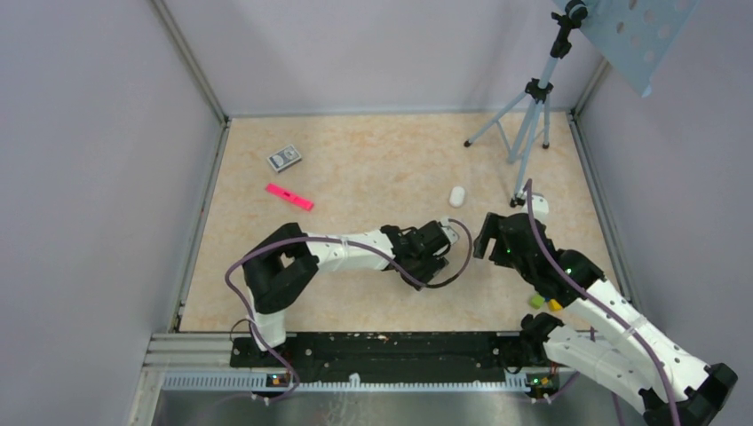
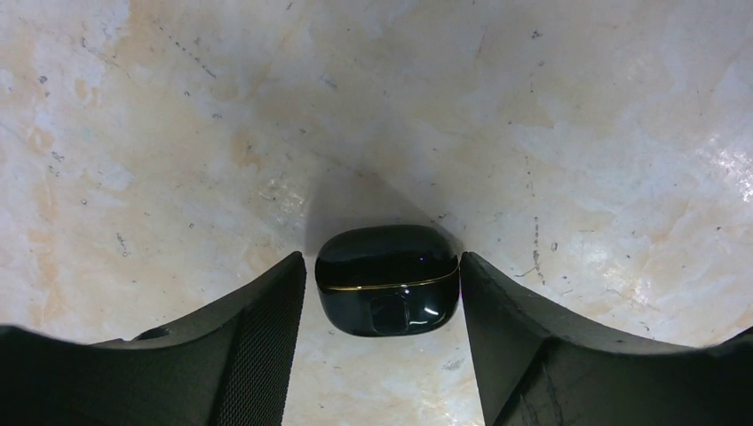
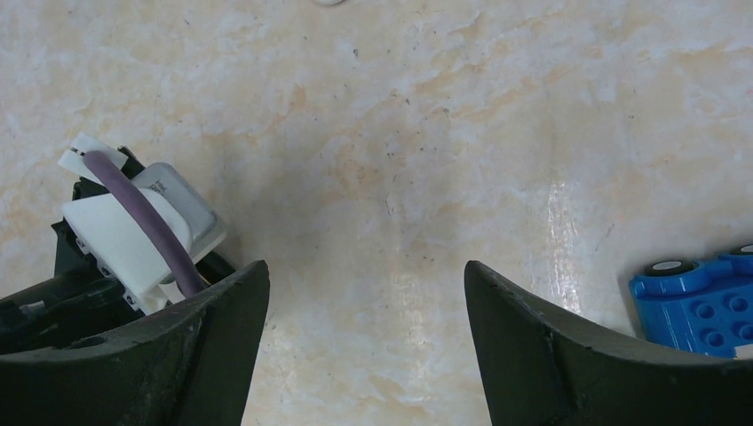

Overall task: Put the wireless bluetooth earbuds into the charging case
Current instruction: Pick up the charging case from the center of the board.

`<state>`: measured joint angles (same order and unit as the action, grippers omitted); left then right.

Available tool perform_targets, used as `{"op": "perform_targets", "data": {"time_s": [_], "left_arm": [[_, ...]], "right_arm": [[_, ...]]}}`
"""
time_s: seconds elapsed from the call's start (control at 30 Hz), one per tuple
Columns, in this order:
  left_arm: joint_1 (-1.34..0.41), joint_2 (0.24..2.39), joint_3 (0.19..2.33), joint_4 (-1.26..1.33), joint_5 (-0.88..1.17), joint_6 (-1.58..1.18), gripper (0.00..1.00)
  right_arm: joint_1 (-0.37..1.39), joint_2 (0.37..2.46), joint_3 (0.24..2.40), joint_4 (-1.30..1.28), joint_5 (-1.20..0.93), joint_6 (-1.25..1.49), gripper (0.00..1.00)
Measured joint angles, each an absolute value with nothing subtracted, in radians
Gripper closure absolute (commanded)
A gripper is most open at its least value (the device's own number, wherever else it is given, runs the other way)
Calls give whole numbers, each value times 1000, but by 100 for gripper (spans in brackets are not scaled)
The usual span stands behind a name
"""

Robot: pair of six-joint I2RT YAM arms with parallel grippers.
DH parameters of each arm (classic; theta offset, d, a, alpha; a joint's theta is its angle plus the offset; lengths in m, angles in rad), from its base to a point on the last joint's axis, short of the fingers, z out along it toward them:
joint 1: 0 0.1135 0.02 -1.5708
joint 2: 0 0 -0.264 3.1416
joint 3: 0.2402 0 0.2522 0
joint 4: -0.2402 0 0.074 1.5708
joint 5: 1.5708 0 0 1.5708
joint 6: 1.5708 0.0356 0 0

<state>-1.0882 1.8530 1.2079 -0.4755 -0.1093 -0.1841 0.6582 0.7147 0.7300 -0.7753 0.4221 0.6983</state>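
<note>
1. Left hand [image 2: 383, 264] is down on the counter [image 2: 178, 133], near the middle and a bit toward the right edge. Its two fingers [image 2: 266, 337] stand apart, one on each side of the charging case [image 2: 388, 280]. A thin gap shows on one side. The other side looks like it touches. I think it is not squeezing the case yet.
2. The charging case sits flat on the counter. It is black, shiny and round. Its lid looks shut, with a thin gold line around it.
3. The right hand [image 3: 366, 271] hangs near the left hand, on the side of the right edge. Its fingers are wide apart and nothing is between them.
4. I cannot find the wireless bluetooth earbuds. A white pill-shaped thing [image 1: 457, 196] lies a little toward the far edge, but it looks too big to be one.
5. The case is smooth and round, so a squeeze could make it pop out or spin away.
6. The lid looks shut, so no earbud can go in until it is opened. If the hold is weak, pulling at the lid could tip the case over.
7. The two hands are close together. One could bump the other and knock the case.
8. The earbuds are tiny, so they could be easy to drop.
</note>
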Motion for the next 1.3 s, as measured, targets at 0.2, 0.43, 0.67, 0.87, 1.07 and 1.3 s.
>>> {"op": "perform_targets", "data": {"time_s": [0.2, 0.43, 0.67, 0.87, 1.07, 1.3], "left_arm": [[-1118, 1862, 1246, -516, -171, -184, 40], [-1122, 1862, 1248, -522, -187, -184, 42], [-1122, 1850, 1231, -517, -187, -180, 24], [-1122, 1848, 1227, -520, -189, -185, 18], [-1122, 1848, 1219, -525, -191, -212, 20], [-1122, 1848, 1205, -531, -191, -228, 28]], "right_arm": [[657, 717, 730, -771, 422, 688, 21], [601, 698, 722, -754, 388, 686, 19], [352, 658, 713, -713, 197, 671, 19], [287, 659, 713, -674, 106, 677, 19], [286, 688, 713, -664, 81, 677, 19], [286, 684, 713, -662, 80, 674, 19]]}}
